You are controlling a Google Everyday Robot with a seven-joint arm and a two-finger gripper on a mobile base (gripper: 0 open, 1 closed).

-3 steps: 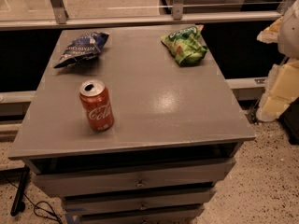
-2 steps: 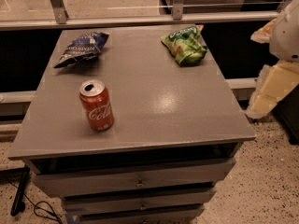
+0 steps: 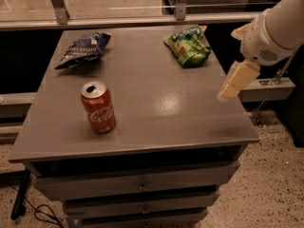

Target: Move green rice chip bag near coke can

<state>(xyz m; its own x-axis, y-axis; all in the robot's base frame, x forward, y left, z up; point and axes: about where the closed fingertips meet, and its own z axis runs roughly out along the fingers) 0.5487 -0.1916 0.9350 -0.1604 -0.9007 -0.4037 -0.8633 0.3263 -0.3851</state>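
Note:
The green rice chip bag (image 3: 188, 45) lies crinkled at the far right of the grey table top (image 3: 156, 103). The coke can (image 3: 98, 107) stands upright at the near left of the table, well apart from the bag. My gripper (image 3: 229, 90) hangs from the white arm (image 3: 275, 27) coming in from the right. It is above the table's right edge, to the right of the bag and nearer the camera, touching nothing.
A dark blue chip bag (image 3: 83, 49) lies at the far left of the table. Drawers (image 3: 137, 186) sit under the top. A metal rail with posts (image 3: 118, 20) runs behind the table. A black cable (image 3: 21, 201) lies on the floor at left.
The arm and gripper have moved in from the right edge of the view, leftward over the table's right edge. The bags and the can have not moved.

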